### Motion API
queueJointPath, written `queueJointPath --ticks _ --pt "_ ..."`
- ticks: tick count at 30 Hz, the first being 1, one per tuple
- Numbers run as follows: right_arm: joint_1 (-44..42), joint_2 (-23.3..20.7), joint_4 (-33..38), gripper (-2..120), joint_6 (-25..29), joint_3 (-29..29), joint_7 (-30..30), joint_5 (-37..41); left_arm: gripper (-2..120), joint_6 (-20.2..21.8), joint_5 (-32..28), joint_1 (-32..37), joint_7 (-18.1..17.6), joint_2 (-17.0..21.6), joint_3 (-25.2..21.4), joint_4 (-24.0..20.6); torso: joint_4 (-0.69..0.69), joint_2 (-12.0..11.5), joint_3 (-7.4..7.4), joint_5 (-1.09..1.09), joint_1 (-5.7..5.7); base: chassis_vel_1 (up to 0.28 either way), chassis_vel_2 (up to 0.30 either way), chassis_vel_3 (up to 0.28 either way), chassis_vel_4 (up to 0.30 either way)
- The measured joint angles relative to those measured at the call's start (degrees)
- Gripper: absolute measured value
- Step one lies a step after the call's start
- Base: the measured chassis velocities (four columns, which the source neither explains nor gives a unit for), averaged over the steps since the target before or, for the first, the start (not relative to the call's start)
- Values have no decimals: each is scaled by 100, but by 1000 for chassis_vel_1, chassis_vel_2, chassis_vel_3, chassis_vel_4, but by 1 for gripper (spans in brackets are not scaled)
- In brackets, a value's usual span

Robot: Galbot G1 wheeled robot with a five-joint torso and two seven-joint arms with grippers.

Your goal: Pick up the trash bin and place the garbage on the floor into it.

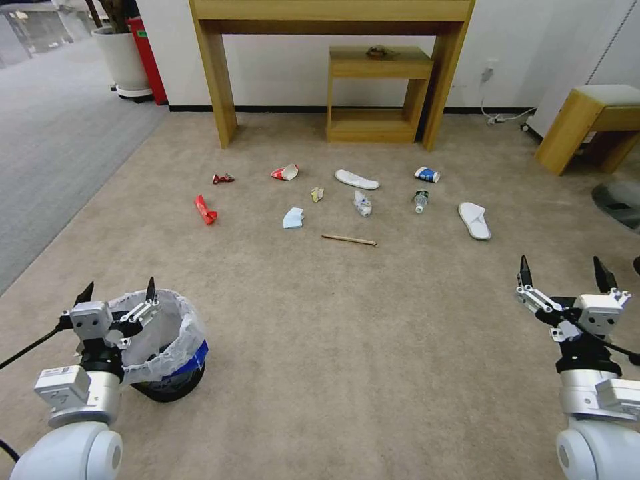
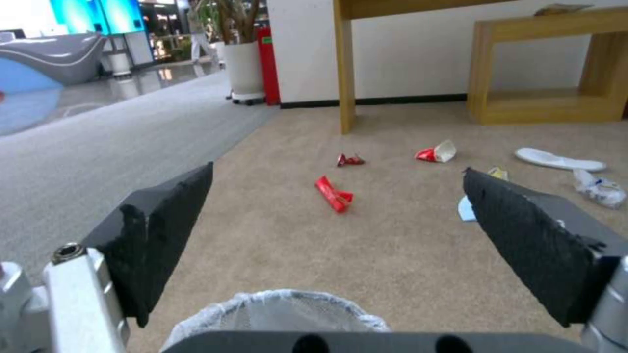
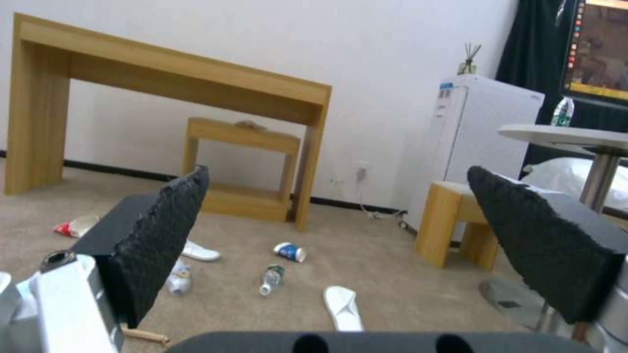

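Trash bin [image 1: 175, 347] sits low on the robot's left, on the floor [image 1: 347, 347], white bag crinkled over its rim, blue tape on its side, something small and dark visible inside. Left hand [image 1: 119, 292] hovers right over the near rim, fingers spread wide, gripping nothing. Right hand [image 1: 565, 273] hangs over bare carpet on the far right, spread just as wide and empty. Ahead lies the garbage: red wrapper [image 1: 205, 209], red cup [image 1: 285, 173], blue paper [image 1: 293, 218], wooden stick [image 1: 349, 240], clear bottle [image 1: 420, 200], blue cup [image 1: 427, 175], two white slippers [image 1: 474, 220]. Wooden console [image 1: 333, 40] stands against the wall beyond.
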Motion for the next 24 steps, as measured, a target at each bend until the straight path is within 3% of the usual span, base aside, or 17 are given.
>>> queueJointPath --ticks 24 --pt "-45 40 -71 100 266 0 179 393 100 15 13 41 50 -2 -17 -113 0 0 0 0 0 0 0 0 0"
